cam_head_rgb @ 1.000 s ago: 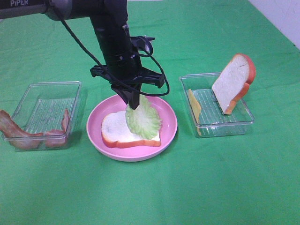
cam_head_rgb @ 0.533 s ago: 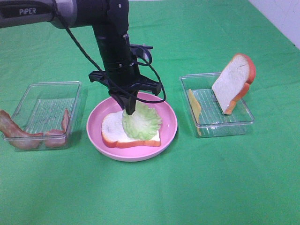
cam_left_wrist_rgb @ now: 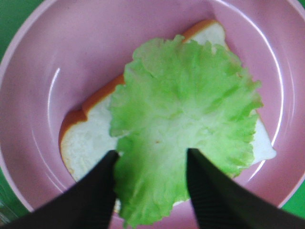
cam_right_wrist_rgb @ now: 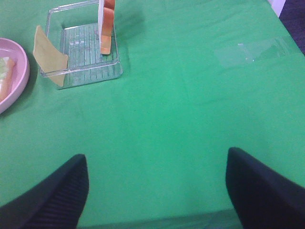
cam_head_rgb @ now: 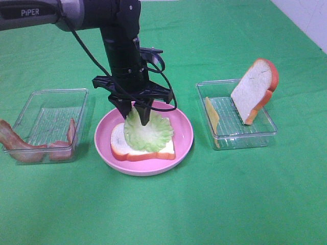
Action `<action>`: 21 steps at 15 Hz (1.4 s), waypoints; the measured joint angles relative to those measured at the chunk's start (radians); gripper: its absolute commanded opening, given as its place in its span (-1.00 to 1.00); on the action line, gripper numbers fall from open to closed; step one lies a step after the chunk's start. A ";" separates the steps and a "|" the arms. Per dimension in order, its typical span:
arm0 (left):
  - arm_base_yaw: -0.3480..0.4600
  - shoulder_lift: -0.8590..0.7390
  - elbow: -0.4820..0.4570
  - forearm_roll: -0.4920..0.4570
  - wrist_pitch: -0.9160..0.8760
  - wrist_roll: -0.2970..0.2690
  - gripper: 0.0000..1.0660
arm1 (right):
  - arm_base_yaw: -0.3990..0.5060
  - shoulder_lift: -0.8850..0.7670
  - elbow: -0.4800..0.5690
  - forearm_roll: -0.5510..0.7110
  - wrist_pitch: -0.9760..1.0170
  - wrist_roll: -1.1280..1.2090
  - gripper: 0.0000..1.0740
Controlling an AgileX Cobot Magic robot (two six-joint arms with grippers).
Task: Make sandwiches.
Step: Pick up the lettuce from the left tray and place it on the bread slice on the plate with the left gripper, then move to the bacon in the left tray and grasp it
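My left gripper (cam_left_wrist_rgb: 151, 153) has its two black fingers (cam_left_wrist_rgb: 95, 191) spread apart, one on each side of the near edge of a pale green, ruffled toy lettuce leaf (cam_left_wrist_rgb: 186, 105). The leaf lies slack in the gap and neither pad pinches it, so that gripper holds nothing.

The leaf rests flat on a white toy bread slice with an orange-brown crust (cam_left_wrist_rgb: 86, 143), covering most of it, with bare crumb showing toward 9 o'clock in the high camera. That half-built sandwich sits in the middle of a round pink plastic plate (cam_left_wrist_rgb: 47, 71). From the high camera the fingers come down on the leaf at its 12 o'clock edge, with the black arm rising behind.

At 3 o'clock from the plate stands a clear ribbed plastic tray (cam_head_rgb: 271, 133). A thin yellow cheese slice (cam_head_rgb: 211, 115) leans on its 9 o'clock wall, and a second crusted bread slice (cam_head_rgb: 254, 89) stands tilted at its 1 o'clock corner. At 9 o'clock from the plate is another clear tray (cam_head_rgb: 30, 97), with reddish bacon strips (cam_head_rgb: 15, 145) draped over its 7 o'clock rim.

My right gripper (cam_right_wrist_rgb: 156, 155) hangs over bare green cloth (cam_head_rgb: 230, 194), its fingers wide apart with nothing between them, well away from the cheese tray.
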 measured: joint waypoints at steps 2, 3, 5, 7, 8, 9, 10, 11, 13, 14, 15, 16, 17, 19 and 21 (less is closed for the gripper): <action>0.000 0.001 -0.041 0.007 0.000 -0.012 0.91 | 0.000 0.000 0.000 0.000 0.000 0.000 0.43; 0.000 0.001 -0.076 0.007 0.000 -0.015 0.90 | 0.000 0.000 0.000 0.000 0.000 0.000 0.43; 0.000 0.000 -0.127 0.006 0.000 -0.015 0.89 | 0.000 0.000 0.000 0.000 0.000 0.000 0.43; 0.000 -0.028 -0.148 -0.003 0.000 -0.016 0.89 | 0.000 0.000 0.000 0.000 0.000 0.000 0.43; 0.000 -0.056 -0.141 -0.003 0.000 -0.017 0.89 | 0.000 0.000 0.000 0.000 0.000 0.000 0.43; 0.000 -0.139 -0.085 -0.001 0.000 -0.017 0.88 | 0.000 0.000 0.000 0.000 0.000 0.000 0.43; 0.000 -0.195 -0.033 0.010 0.000 -0.018 0.88 | 0.000 0.000 0.000 0.000 0.000 0.000 0.43; 0.000 -0.253 0.026 0.023 0.001 -0.019 0.88 | 0.000 0.000 0.000 0.000 0.000 0.000 0.43; 0.007 -0.334 0.121 0.043 0.001 -0.023 0.88 | 0.000 0.000 0.000 0.000 0.000 0.000 0.43; 0.020 -0.380 0.184 0.043 0.000 -0.033 0.88 | 0.000 0.000 0.000 0.000 0.000 0.000 0.43; 0.049 -0.425 0.250 0.043 0.001 -0.053 0.88 | 0.000 0.000 0.000 0.000 0.000 0.000 0.43; 0.080 -0.454 0.296 0.043 0.002 -0.068 0.88 | 0.000 0.000 0.000 0.000 0.000 0.000 0.43; 0.113 -0.473 0.326 0.041 0.003 -0.072 0.88 | 0.000 0.000 0.000 0.000 0.000 0.000 0.43; 0.145 -0.479 0.336 0.033 0.003 -0.072 0.88 | 0.000 0.000 0.000 0.000 0.000 0.000 0.43; 0.165 -0.472 0.336 0.021 0.003 -0.071 0.88 | 0.000 0.000 0.000 0.000 0.000 0.000 0.43</action>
